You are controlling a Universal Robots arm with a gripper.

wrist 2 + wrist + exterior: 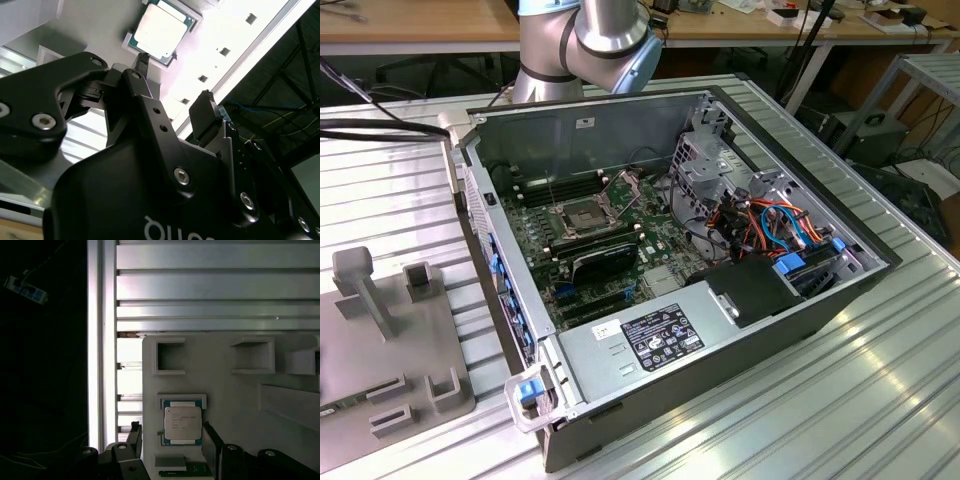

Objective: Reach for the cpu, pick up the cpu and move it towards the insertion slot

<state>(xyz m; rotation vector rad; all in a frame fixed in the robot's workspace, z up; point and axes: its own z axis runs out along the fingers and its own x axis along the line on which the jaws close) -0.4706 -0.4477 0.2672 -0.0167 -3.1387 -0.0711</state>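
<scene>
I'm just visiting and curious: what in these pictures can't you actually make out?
- Exterior view: the arm is cut off by the top edge, and the insertion slot's contacts are too small to see.
- First wrist view: the jaws stand open either side of the cpu, but the bottom edge cuts them off. They do not touch it.
- Second wrist view: the jaws' black body hides most of the surface below the cpu.

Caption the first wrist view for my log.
Open claw hovers over the CPU, which sits in a pocket of the grey holder.
</scene>
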